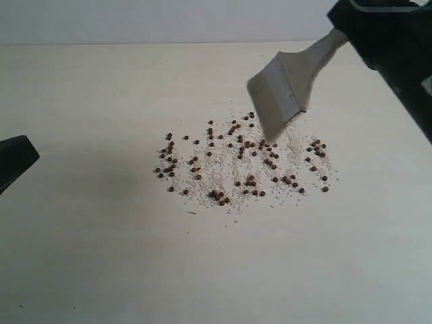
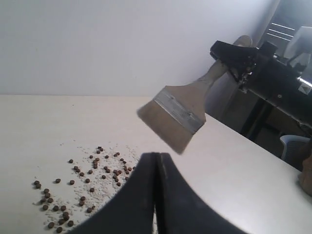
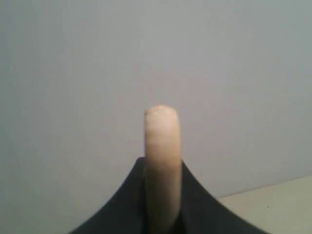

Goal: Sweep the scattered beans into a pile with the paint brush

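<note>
Pale cream tabletop point(image 1: 81, 256) carrying tiny round reddish-brown beans point(image 1: 251, 180), scattered loosely at its centre among fine white grains point(image 1: 216, 172) and not gathered into a heap. Wide flat paint brush point(image 1: 280, 94), with cream handle, silver ferrule and pale bristles, slants bristles-down over the scatter's right part; contact with the surface cannot be told. Right gripper point(image 1: 354, 30) clamps the handle between black fingers. Left gripper point(image 2: 156, 168), fingers pressed together and empty, sits well apart at the left.

surface: pale table point(image 1: 81, 256) | on it: scattered beans point(image 1: 250, 180), fine white grains point(image 1: 223, 169)
</note>
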Robot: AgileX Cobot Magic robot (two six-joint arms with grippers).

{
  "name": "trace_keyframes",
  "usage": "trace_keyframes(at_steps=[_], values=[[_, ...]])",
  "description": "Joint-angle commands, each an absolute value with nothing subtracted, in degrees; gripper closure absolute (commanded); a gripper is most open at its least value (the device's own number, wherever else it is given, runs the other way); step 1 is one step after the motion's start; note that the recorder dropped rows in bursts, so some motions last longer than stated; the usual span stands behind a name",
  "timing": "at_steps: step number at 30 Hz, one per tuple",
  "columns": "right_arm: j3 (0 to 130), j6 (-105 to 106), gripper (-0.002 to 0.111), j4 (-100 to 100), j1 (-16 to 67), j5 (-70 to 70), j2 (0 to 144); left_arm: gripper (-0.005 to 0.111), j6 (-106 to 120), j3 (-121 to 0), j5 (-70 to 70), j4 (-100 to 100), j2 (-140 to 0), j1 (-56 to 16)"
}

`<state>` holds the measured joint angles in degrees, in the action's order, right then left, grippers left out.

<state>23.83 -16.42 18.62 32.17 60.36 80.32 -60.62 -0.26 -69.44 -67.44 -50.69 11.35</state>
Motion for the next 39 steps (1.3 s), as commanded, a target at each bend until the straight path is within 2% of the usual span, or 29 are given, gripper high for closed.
trace_keyframes(at_steps=[1, 5, 11, 20, 39], values=[[30.28, -7.01, 0.108, 29.97, 41.01, 61.35, 85.15, 0.107, -61.06, 0.0, -69.96, -67.01, -50.36, 11.43], [40.2, -1.01, 0.108, 43.59, 52.39, 68.0, 96.71, 0.107, -61.06, 0.0, -69.96, -67.01, -50.36, 11.43], [48.61, -9.26, 0.108, 46.63, 58.24, 69.96, 109.64, 0.107, -61.06, 0.0, -69.96, -67.01, -50.36, 11.43], [56.46, -12.71, 0.108, 48.54, 58.64, 69.96, 120.65, 0.107, -61.06, 0.0, -69.96, -67.01, -50.36, 11.43], [57.7, 37.36, 0.108, 64.85, 58.51, 69.96, 120.06, 0.107, -61.06, 0.0, -69.96, -67.01, -50.36, 11.43]])
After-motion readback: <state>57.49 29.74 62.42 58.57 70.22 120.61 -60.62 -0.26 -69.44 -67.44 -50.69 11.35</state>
